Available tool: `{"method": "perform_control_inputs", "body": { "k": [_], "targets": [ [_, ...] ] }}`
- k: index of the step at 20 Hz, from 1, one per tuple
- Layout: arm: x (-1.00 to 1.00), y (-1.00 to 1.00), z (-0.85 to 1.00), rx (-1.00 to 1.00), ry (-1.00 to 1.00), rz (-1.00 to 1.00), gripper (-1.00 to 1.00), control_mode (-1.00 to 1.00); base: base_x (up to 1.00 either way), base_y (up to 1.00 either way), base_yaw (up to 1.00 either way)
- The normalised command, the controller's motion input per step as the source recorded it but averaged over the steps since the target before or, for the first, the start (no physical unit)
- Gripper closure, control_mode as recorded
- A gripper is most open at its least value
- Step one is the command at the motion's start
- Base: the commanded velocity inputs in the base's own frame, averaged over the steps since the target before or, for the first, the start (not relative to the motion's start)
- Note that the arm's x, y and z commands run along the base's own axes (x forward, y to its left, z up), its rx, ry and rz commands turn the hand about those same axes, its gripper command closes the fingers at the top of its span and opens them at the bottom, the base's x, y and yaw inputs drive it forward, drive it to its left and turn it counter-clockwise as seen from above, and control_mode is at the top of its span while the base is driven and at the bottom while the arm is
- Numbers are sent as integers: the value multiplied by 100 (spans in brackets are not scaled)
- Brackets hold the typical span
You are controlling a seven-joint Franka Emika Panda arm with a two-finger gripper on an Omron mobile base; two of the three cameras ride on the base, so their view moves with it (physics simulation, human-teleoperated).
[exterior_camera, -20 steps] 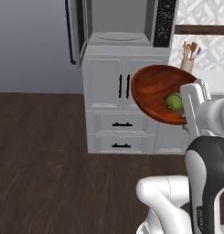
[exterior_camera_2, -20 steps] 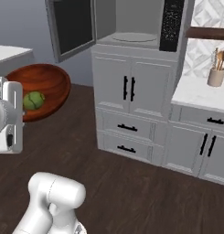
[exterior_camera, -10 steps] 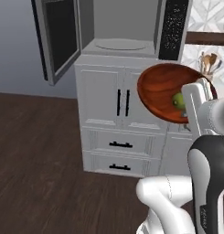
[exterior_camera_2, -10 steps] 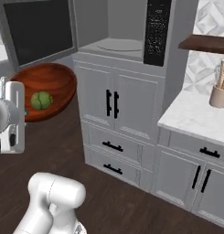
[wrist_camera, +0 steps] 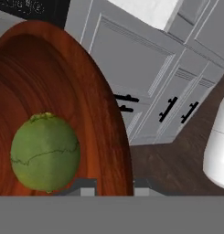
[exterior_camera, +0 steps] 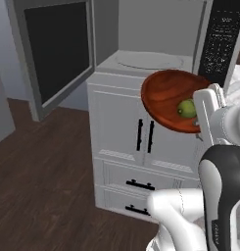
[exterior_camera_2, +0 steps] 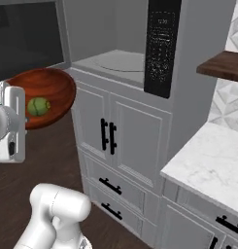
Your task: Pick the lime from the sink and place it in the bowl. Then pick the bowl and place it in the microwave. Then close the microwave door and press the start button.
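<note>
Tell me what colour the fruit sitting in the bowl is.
Yellow-green: the lime lies inside the reddish-brown bowl, clearest in the hand view.

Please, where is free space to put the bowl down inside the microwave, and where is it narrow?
The microwave floor is bare around and on the turntable plate. The bowl, holding the lime, hangs in the gripper before the cabinet. It is tight between the open microwave door and the control panel.

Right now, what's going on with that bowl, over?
Gripper shut on bowl rim. Lime inside. Microwave door open, path looks clear.
</note>
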Motion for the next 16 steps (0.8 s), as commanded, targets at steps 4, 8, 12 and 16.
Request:
{"method": "perform_control_inputs", "body": {
  "k": [4, 8, 12, 16],
  "targets": [
    [0, 0, 0, 0, 0, 0, 100, 100, 78, -14, 23],
    [0, 0, 0, 0, 0, 0, 100, 100, 53, 0, 14],
    [0, 0, 0, 0, 0, 0, 100, 100, 42, 2, 16],
    [0, 0, 0, 0, 0, 0, 100, 100, 36, 10, 27]
  ]
}}
